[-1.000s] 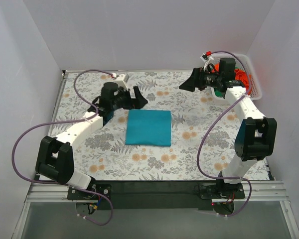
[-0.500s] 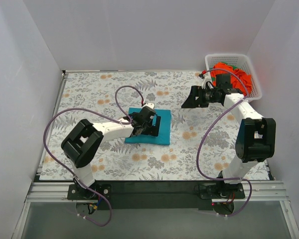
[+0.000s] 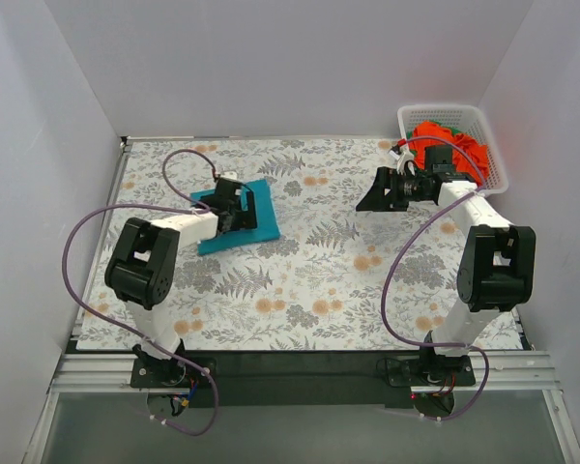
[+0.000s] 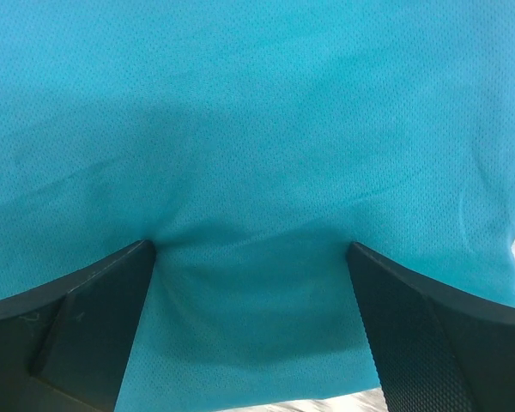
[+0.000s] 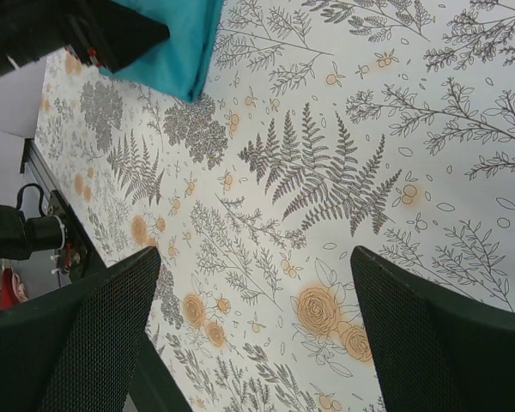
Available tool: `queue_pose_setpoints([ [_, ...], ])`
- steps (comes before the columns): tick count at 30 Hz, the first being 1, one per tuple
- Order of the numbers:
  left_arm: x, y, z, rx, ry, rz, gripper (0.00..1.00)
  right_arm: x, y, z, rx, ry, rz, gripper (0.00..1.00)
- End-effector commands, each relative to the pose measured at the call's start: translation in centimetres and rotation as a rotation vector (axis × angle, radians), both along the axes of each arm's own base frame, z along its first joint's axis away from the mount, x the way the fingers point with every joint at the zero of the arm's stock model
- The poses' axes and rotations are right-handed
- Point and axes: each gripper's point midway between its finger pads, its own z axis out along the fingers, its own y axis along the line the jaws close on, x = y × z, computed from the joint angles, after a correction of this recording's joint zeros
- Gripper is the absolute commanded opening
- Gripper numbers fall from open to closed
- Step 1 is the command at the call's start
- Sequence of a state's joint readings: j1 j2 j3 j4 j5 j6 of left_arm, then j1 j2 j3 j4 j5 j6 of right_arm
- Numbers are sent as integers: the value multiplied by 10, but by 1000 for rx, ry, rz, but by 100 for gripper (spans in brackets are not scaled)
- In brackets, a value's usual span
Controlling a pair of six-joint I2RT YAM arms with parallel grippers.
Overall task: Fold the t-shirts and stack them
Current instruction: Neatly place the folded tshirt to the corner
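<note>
A folded teal-blue t-shirt [image 3: 264, 224] lies on the floral table at the back left. My left gripper [image 3: 246, 208] rests on top of it with its jaws spread wide. In the left wrist view the teal cloth [image 4: 257, 129] fills the frame and puckers between my left gripper's [image 4: 249, 249] fingers. My right gripper [image 3: 372, 191] is open and empty, hovering over the table left of the basket. Its wrist view shows my right gripper [image 5: 253, 257] over bare floral print, with the teal shirt [image 5: 176, 43] far off. An orange-red t-shirt [image 3: 464, 145] sits in the basket. Some green cloth shows under it.
A white lattice basket [image 3: 404, 116] stands at the back right corner against the wall. The floral table cover [image 3: 348, 280] spans the whole workspace between white walls. The black rail with both arm bases runs along the near edge.
My left gripper has slid the teal shirt from the table's middle to the back left, turning it slightly. My right gripper has moved a little toward the front, still left of the basket.
</note>
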State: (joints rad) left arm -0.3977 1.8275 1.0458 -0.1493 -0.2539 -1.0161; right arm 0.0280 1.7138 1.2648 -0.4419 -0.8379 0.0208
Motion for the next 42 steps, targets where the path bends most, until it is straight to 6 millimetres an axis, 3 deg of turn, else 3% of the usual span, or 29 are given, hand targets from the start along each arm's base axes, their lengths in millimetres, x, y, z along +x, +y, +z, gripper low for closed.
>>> queue_pose_setpoints([
  [1,-45,75,-58,125,260,-38,98,1,0,10,20,-19,19,98],
  [8,-19,135,-54,127,238,-266,98,2,-2,6,17,2,14,98],
  [9,-10,178,-64,143,250,-229,98,3,-2,6,14,5,12,98],
  [10,-10,179,-64,143,252,-229,98,3,-2,5,14,6,12,98],
  [12,-2,206,-76,140,279,-199,98,4,-3,5,1,-10,22,98],
  [17,15,223,-81,113,278,-177,86,5,-4,5,-7,-5,23,98],
  [31,22,252,-60,78,317,-201,84,0,-5,12,-7,-13,34,98],
  [42,41,273,-68,43,360,-171,80,-2,-5,15,-6,-20,36,98],
])
